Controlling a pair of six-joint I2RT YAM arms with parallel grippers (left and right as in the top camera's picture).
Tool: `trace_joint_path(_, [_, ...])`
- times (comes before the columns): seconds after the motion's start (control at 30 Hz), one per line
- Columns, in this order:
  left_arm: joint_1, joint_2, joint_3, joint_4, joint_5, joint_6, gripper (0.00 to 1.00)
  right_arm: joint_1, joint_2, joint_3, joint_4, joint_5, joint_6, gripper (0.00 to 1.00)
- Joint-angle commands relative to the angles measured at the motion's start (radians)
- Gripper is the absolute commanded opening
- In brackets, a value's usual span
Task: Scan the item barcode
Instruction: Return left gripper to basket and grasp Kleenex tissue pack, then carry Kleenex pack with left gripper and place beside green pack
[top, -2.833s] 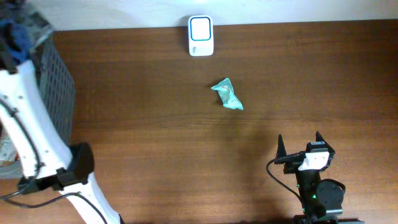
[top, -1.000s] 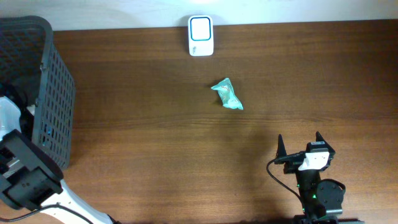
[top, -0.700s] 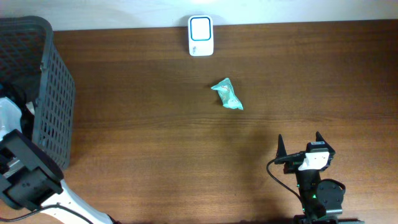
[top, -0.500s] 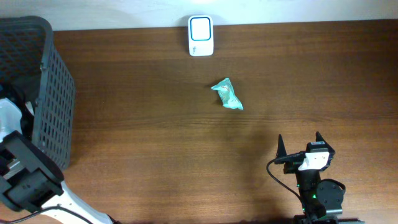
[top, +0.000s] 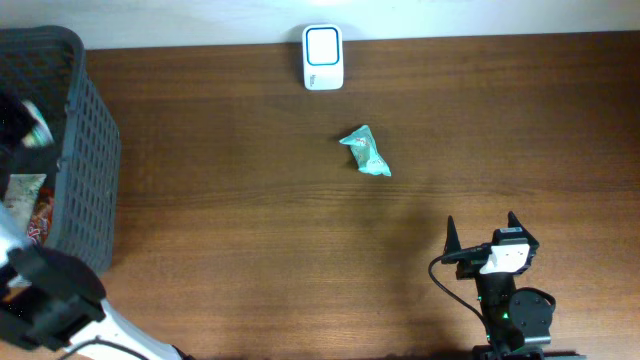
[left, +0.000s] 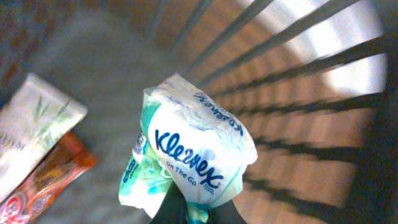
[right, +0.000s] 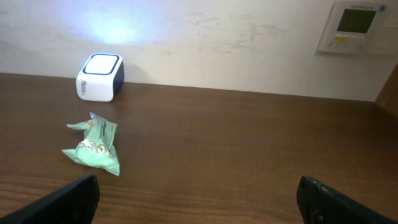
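A white and green Kleenex tissue pack (left: 196, 155) is pinched by its lower edge in my left gripper (left: 198, 211), which is shut on it inside the dark mesh basket (top: 90, 170). From overhead the pack (top: 36, 135) shows blurred, up near the basket's right side. The white barcode scanner (top: 323, 58) stands at the table's far edge, also visible in the right wrist view as a scanner (right: 99, 77) at the upper left. My right gripper (top: 482, 235) rests open at the near right, its fingers wide apart with nothing between them (right: 199, 199).
A crumpled green packet (top: 365, 152) lies mid-table in front of the scanner, and the right wrist view has this packet (right: 93, 146) at the left. Inside the basket lie a pale packet (left: 37, 137) and a red-orange one (left: 46, 180). A wall thermostat (right: 356, 25) hangs behind.
My left gripper has shut on the tissue pack and lifted it up within the basket; the left arm has shifted. The right arm and the table's things have not moved.
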Motion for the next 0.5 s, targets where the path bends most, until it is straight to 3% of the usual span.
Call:
trace_joint_path(0.0, [0.001, -0.127, 0.137, -0.002, 0.116, -0.299, 0.0, 0.003, -0.006, -0.009, -0.003, 0.002, -0.006, 0.99])
trace_joint_path(0.17, [0.0, -0.265, 0.172, -0.002, 0.13, -0.615, 0.0, 0.003, -0.006, -0.009, -0.003, 0.002, -0.006, 0.99])
trace_joint_path(0.33, [-0.065, -0.351, 0.172, -0.01, 0.222, -0.621, 0.0, 0.003, -0.006, -0.009, -0.003, 0.002, -0.006, 0.99])
trace_joint_path(0.47, [-0.228, -0.36, 0.171, -0.024, 0.272, -0.621, 0.0, 0.003, -0.006, -0.009, -0.003, 0.002, -0.006, 0.99])
